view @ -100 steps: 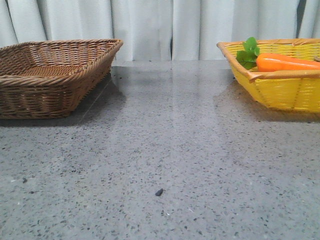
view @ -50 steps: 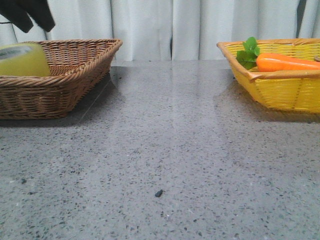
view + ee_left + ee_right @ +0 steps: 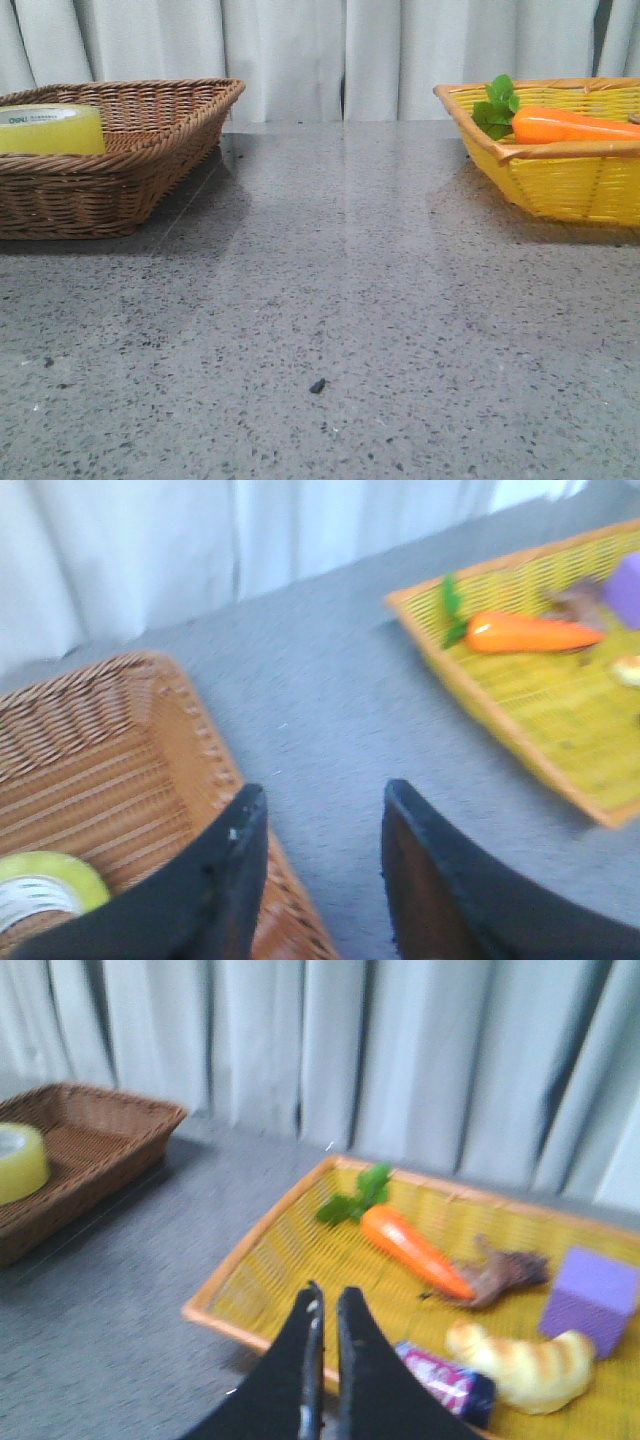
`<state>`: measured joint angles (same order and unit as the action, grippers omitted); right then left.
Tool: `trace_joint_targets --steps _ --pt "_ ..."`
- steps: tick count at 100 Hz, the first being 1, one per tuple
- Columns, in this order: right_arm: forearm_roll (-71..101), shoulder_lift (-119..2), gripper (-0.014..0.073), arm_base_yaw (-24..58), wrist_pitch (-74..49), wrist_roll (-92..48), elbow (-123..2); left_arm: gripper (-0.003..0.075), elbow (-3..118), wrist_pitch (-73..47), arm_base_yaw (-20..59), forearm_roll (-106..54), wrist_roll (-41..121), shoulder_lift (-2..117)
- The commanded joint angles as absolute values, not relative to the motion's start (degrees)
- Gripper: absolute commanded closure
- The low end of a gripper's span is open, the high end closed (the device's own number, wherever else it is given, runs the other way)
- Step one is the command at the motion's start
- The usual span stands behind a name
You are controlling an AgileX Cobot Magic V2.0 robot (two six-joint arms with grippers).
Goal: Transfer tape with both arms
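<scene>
Jaws, left arm: the left black two-fingered gripper (image 3: 318,880) stands apart and empty, held above the near edge of the brown wicker basket (image 3: 150,150), with nothing between its fingers.
Jaws, right arm: the right black gripper (image 3: 327,1360) has its fingers brought together with only a sliver between them, holding nothing, above the front rim of the yellow wicker basket (image 3: 250,1290).
Tape: the squat roll of glossy yellow tape (image 3: 50,128) lies flat inside the brown basket, toward its left side, whitish printed ring facing up; neither gripper touches it.
Yellow basket contents: an orange toy carrot with green leaves (image 3: 405,1240), a purple block (image 3: 590,1295), a pale croissant-shaped piece (image 3: 525,1360), a dark brown scrap and a small dark packet, all lying loose.
Surface: grey speckled stone (image 3: 330,300) between the two baskets, which sit well apart.
Progress, as I judge it: the roll already sits in a basket and both arms are free of it, so the transfer looks finished or nearly so.
Risk: if the left arm drops while drawing away, a finger could catch the woven rim and drag or tip the light basket, rolling the tape out.
Risk, right side: a low sweep could snag the yellow rim and scatter its loose items.
</scene>
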<state>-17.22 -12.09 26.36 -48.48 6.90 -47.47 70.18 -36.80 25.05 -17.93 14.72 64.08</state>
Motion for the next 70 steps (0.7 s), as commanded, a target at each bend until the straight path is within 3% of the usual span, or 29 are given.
trace_joint_targets --steps 1,11,23,45,70 --pt "-22.3 -7.7 0.0648 26.2 -41.1 7.1 -44.4 0.0498 61.3 -25.1 28.8 -18.9 14.2 55.1" --pt "-22.7 -3.1 0.0648 26.2 -39.7 7.1 -40.6 0.0571 50.7 -19.9 30.8 -18.9 14.2 47.3" --pt "-22.7 -0.5 0.0648 26.2 -39.1 7.1 -37.6 0.0739 40.9 -18.5 31.2 -18.9 14.2 39.0" --pt "-22.7 -0.3 0.0650 26.2 -39.3 7.1 -36.5 0.0741 33.1 -15.0 31.2 -19.1 14.2 29.7" --pt "-22.7 -0.3 0.0650 26.2 -39.3 7.1 -36.5 0.0741 32.5 -15.1 31.2 -19.1 14.2 29.4"
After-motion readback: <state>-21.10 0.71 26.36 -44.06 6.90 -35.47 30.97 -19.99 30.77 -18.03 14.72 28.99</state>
